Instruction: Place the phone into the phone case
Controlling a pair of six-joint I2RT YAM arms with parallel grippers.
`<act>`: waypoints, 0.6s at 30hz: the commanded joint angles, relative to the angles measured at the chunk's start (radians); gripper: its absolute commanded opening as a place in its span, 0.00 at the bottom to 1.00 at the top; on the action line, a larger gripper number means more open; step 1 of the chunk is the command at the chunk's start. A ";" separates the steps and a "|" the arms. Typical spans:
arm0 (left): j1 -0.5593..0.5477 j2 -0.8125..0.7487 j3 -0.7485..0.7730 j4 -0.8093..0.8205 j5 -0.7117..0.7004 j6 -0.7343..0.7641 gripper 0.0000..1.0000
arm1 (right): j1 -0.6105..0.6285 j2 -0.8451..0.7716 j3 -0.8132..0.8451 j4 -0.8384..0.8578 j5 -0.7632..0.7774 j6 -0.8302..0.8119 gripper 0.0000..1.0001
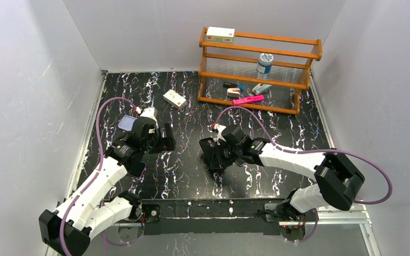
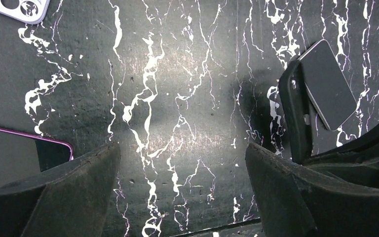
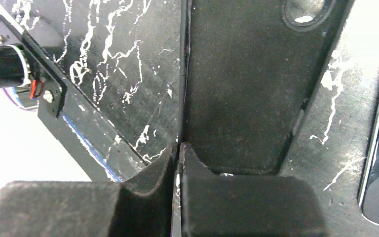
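1. Clamping the right gripper tight on the thin edge of a black slab; spreading the left gripper wide over the marbled table.
2. Showing, on the phone, a glossy dark screen and a thin silvery rim.
3. Lying just beside that slab, well right of the left gripper.
4. Seeing the lavender phone case just left of the left gripper, well apart from the phone.

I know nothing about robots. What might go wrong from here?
1. The right gripper is pinching a black slab, not the lavender case, so the phone might meet the wrong thing.
2. The phone lies beside that slab; moving the slab may knock it.
3. The left gripper is open and empty, near the case.
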 commanded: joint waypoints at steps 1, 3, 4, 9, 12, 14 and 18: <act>0.004 0.004 -0.022 -0.005 0.016 -0.009 0.94 | 0.013 0.031 0.047 0.052 0.044 0.023 0.16; 0.004 0.009 -0.029 0.002 0.018 -0.008 0.94 | 0.013 0.035 0.054 0.042 0.055 0.025 0.21; 0.004 0.011 -0.031 0.003 0.019 -0.008 0.94 | 0.013 0.032 0.065 0.022 0.066 0.021 0.23; 0.004 0.018 -0.038 0.013 0.032 0.002 0.93 | 0.013 -0.006 0.105 -0.090 0.253 -0.039 0.50; 0.004 0.019 -0.039 0.014 0.032 0.014 0.93 | 0.007 -0.009 0.125 -0.156 0.373 -0.107 0.65; 0.004 0.015 -0.044 0.018 0.033 0.028 0.93 | -0.002 -0.001 0.143 -0.194 0.431 -0.149 0.78; 0.004 -0.013 -0.059 0.027 0.035 0.042 0.94 | -0.037 0.021 0.166 -0.216 0.471 -0.202 0.97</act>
